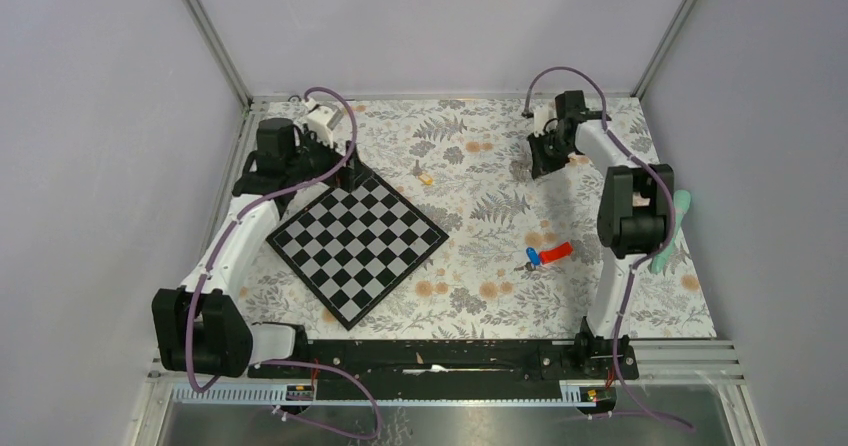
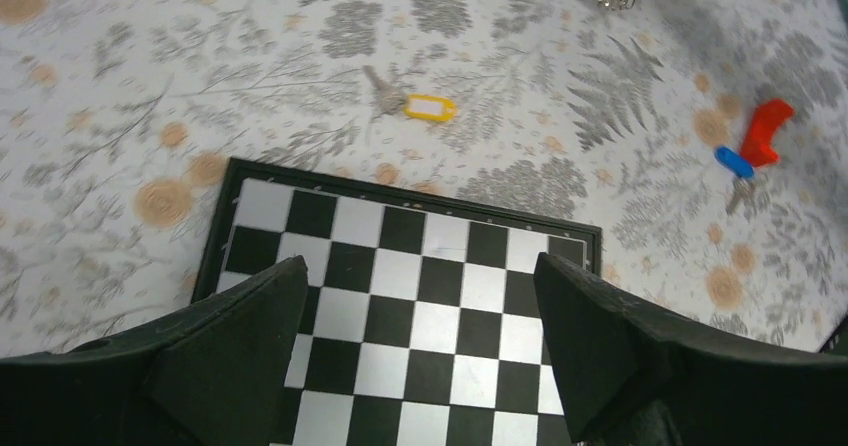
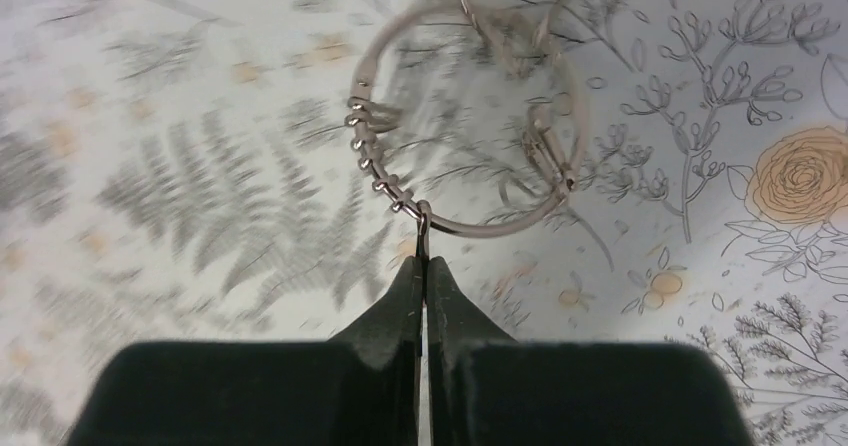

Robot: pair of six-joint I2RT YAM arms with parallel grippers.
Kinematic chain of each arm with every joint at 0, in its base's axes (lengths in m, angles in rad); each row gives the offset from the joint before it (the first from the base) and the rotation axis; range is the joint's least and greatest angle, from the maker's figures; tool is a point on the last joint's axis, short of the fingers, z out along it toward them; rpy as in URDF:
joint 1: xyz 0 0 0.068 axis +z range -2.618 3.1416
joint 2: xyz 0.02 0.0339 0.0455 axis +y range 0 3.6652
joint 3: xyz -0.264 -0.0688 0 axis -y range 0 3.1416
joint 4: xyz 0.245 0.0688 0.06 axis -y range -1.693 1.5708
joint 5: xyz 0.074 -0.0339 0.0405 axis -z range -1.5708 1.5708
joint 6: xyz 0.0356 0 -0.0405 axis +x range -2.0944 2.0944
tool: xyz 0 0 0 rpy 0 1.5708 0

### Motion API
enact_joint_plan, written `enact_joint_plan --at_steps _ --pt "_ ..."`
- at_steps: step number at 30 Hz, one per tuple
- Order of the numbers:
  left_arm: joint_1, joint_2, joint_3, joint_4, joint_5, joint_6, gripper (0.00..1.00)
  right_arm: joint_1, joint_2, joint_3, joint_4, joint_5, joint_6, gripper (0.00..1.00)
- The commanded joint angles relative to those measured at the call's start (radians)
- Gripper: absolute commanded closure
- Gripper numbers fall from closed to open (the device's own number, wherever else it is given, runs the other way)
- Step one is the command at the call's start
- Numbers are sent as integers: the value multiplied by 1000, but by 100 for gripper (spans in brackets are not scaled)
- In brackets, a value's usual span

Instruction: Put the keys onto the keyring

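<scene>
The keyring (image 3: 378,184) is a thin silver ring with several small loops along it, held just above the floral cloth right of centre. My right gripper (image 3: 422,266) is shut on a thin metal loop at its near edge; it also shows in the top view (image 1: 541,162). The yellow-headed key (image 2: 430,109) lies on the cloth beyond the chessboard (image 2: 440,296), also in the top view (image 1: 426,177). The blue-headed key (image 2: 735,161) lies next to a red tag (image 2: 765,131), also in the top view (image 1: 533,258). My left gripper (image 2: 420,266) is open and empty over the board's far corner (image 1: 335,162).
The chessboard (image 1: 357,238) lies as a diamond left of centre. A teal object (image 1: 678,228) lies at the right edge behind the right arm. Metal frame posts and grey walls close in the table.
</scene>
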Motion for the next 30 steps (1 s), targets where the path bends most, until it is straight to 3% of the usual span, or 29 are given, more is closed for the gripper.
enact_joint_plan --at_steps 1,6,11,17,23,30 --pt "-102 14 71 29 91 162 13 2 -221 5 -142 -252 -128 100" --pt "-241 89 193 -7 192 323 26 23 -332 -4 -269 -504 -152 100" --pt "-430 192 407 -121 165 472 28 77 -405 -44 -264 -642 -42 100" --pt "-548 290 514 -140 237 549 26 161 -477 -88 -205 -674 52 100" --pt "-600 328 483 -143 292 655 29 180 -550 -117 -207 -690 13 100" --pt "-624 350 503 -365 254 1052 38 234 -633 -194 -254 -691 -96 100"
